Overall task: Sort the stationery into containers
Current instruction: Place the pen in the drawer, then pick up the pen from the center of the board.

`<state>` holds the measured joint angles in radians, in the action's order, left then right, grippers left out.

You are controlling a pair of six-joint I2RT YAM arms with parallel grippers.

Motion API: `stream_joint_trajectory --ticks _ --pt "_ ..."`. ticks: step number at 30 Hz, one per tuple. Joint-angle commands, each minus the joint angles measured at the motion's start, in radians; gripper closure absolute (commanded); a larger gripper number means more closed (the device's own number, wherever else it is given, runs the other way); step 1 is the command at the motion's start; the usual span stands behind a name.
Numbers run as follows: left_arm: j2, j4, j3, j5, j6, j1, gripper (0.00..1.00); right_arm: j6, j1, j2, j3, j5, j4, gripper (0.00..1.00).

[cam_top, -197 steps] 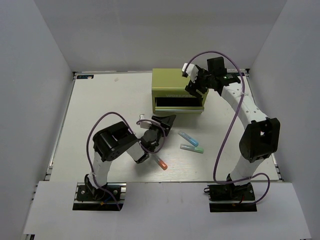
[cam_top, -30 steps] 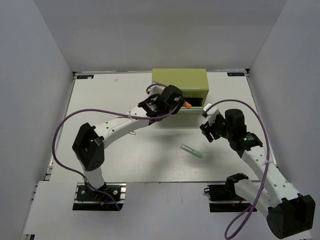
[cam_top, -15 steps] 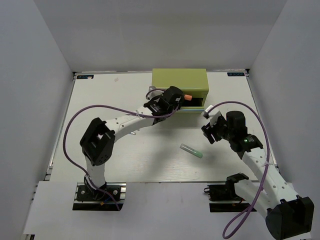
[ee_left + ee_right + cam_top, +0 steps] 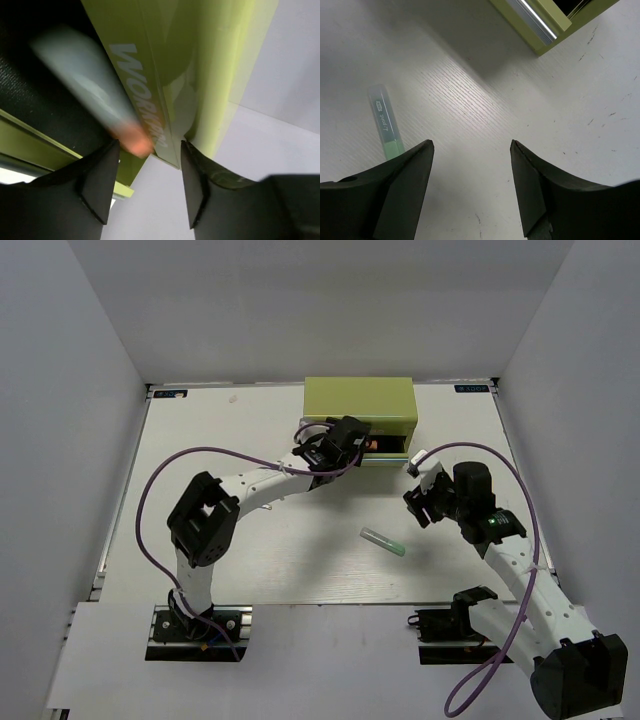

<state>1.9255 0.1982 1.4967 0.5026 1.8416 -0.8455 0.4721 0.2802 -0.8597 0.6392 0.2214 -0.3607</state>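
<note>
Left fingers [image 4: 97, 185] stand spread apart at the dark front opening of the olive-green metal mini chest [image 4: 360, 400], and I see nothing clamped between them. Just past their tips the small translucent tube with the orange-red end [image 4: 95, 85] shows as a blur against that dark opening. Its coloured end lies close to the chest's printed front edge. I cannot tell whether the tube touches either finger. From the overhead camera, only a speck of orange shows at the drawer front beside the left wrist.

Right fingers [image 4: 405, 190] are also parted and hold nothing. They hover over the white tabletop [image 4: 250, 560], near the chest's front right corner. The translucent tube with the teal-green end [image 4: 385, 125] lies flat on the tabletop, off to the side of the right fingers and clear of them, well apart from the chest. Its green end points toward the arm bases.
</note>
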Motion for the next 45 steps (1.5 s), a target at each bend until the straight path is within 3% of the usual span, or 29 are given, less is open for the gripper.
stream_joint_trajectory --ticks 1,10,17,20,23,28,31,32,39,42,43,45 --pt "-0.017 -0.011 0.011 0.002 0.015 0.01 0.35 0.005 -0.009 0.002 -0.006 0.027 -0.006 0.32" --pt "-0.157 -0.04 -0.104 -0.039 -0.059 0.01 0.3 0.098 -0.006 -0.027 -0.013 0.226 -0.07 0.29" --pt "-0.308 0.111 -0.15 -0.039 -0.328 -0.01 0.3 0.23 0.01 -0.122 -0.041 0.42 -0.097 0.21" --pt "-0.416 0.233 -0.199 -0.026 -0.499 -0.01 0.3 0.229 0.031 -0.217 -0.036 0.4 -0.046 0.18" --pt "-0.545 0.386 -0.314 0.004 -0.56 -0.01 0.26 0.212 0.063 -0.28 -0.038 0.368 -0.006 0.14" --pt "-0.793 0.437 -0.63 -0.018 -0.561 -0.001 0.17 0.14 0.143 -0.373 -0.082 0.221 0.133 0.14" --pt "-0.92 0.463 -0.754 -0.041 -0.496 -0.001 0.0 0.097 0.178 -0.45 -0.076 0.152 0.164 0.14" --pt "-0.942 0.463 -0.776 -0.05 -0.496 -0.001 0.0 0.092 0.188 -0.463 -0.076 0.121 0.172 0.14" --pt "-0.982 0.53 -0.82 -0.038 -0.473 0.008 0.0 0.072 0.249 -0.515 -0.085 0.01 0.237 0.38" --pt "-0.973 0.54 -0.82 -0.038 -0.452 0.008 0.0 0.1 0.254 -0.516 -0.081 0.047 0.189 0.57" --pt "-0.962 0.54 -0.82 -0.038 -0.452 0.008 0.0 0.111 0.252 -0.504 -0.075 0.061 0.162 0.69" --pt "-0.962 0.529 -0.82 -0.038 -0.452 0.008 0.0 0.149 0.251 -0.487 -0.064 0.119 0.123 0.8"
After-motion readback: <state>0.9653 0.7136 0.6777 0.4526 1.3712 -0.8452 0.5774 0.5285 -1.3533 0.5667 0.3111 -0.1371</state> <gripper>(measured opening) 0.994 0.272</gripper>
